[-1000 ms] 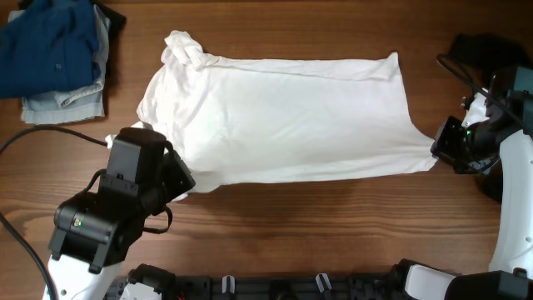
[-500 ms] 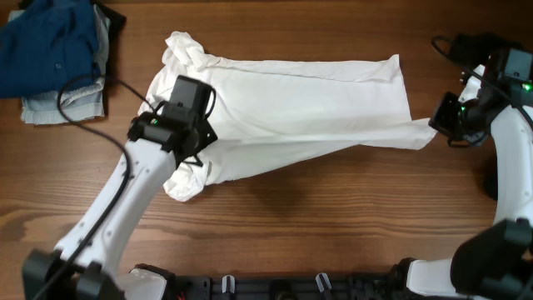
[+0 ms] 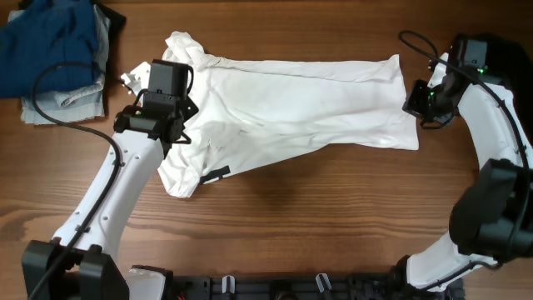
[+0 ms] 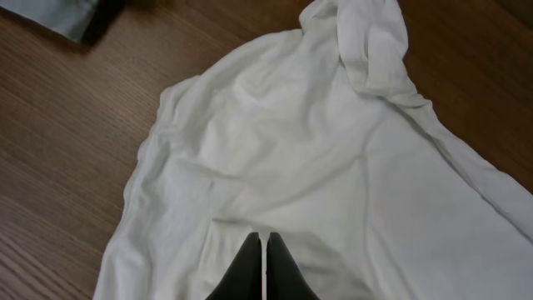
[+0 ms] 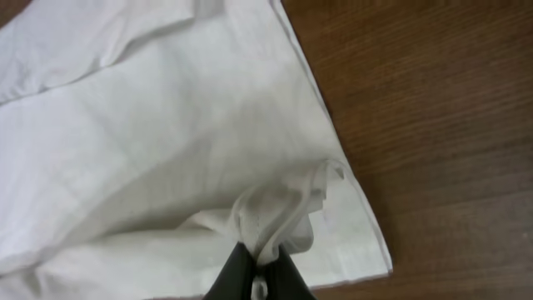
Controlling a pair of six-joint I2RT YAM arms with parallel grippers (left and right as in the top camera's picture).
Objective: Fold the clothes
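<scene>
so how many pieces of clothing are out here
At least 4 show: the white T-shirt spread in the middle, a black cloth at the far right, a dark blue garment at the far left corner, and a pale folded piece under it. That stack may hide more.

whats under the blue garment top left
A pale folded garment sticks out beneath the blue garment; the rest of the pile is covered.

Soft, even light falls from overhead, leaving the wooden surface [image 3: 333, 217] matte, with a faint shadow along the near edge of the white shirt [image 3: 291, 108]. The shirt is bright, close to washed out (its creases still read as pale grey). The overhead view is sharp; both wrist views look slightly soft.
</scene>
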